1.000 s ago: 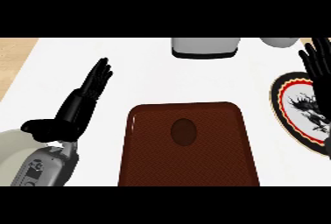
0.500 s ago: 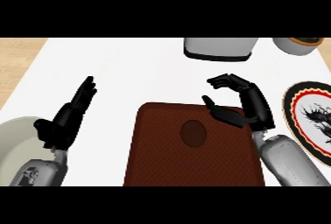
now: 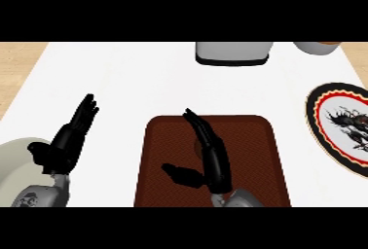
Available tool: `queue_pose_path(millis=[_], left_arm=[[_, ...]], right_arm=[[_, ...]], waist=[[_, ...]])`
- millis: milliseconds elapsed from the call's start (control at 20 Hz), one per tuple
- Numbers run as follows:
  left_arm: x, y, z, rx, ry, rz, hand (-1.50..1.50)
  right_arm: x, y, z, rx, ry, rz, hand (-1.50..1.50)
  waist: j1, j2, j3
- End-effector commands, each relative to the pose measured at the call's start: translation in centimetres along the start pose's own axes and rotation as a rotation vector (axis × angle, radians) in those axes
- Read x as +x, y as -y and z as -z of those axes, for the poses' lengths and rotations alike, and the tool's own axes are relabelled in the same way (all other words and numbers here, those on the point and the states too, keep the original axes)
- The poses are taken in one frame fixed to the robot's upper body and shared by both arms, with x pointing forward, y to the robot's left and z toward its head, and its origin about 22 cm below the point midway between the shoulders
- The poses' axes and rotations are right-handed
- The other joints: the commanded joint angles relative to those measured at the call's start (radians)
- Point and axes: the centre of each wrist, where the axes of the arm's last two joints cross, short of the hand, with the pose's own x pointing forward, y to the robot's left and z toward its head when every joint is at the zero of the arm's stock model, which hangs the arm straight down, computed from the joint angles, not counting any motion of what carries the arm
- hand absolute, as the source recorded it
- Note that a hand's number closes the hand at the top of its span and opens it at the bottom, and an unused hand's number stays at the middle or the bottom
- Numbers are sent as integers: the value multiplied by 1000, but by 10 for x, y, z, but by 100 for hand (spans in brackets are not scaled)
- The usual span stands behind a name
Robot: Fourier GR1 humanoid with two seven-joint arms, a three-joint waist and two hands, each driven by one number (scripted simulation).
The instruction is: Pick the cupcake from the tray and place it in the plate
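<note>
Left robot hand (image 3: 66,141): I see it at the left over the white counter (image 3: 137,82), fingers straight, holding nothing.
Tray (image 3: 248,146): brown, in the middle of the counter.
Right robot hand (image 3: 208,155): over the tray, fingers stretched out, thumb apart, nothing held.
Cupcake (image 3: 199,145): on the tray, mostly hidden behind my right fingers.
Plate (image 3: 345,127): at the right edge, well apart from the tray.
</note>
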Motion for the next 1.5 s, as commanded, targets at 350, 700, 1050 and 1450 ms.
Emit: queue_pose_path(millis=[350,700,1050,1450], left_arm=[[-15,-25,-13,51,-72,38,0],[-16,-26,-13,54,-76,27,0],[-9,-10,-14,36,-62,29,0],[-22,-38,-19,47,-53,42,0]], right_arm=[[10,28,-11,62,-136,-351,-150],[42,29,-1,283,-345,-594,-150],[62,34,3,343,-503,-663,-150],[56,52,10,391,-588,-764,-150]], waist=[[-36,-7,-11],[-32,-5,-11],[-14,2,-7],[-15,3,-8]])
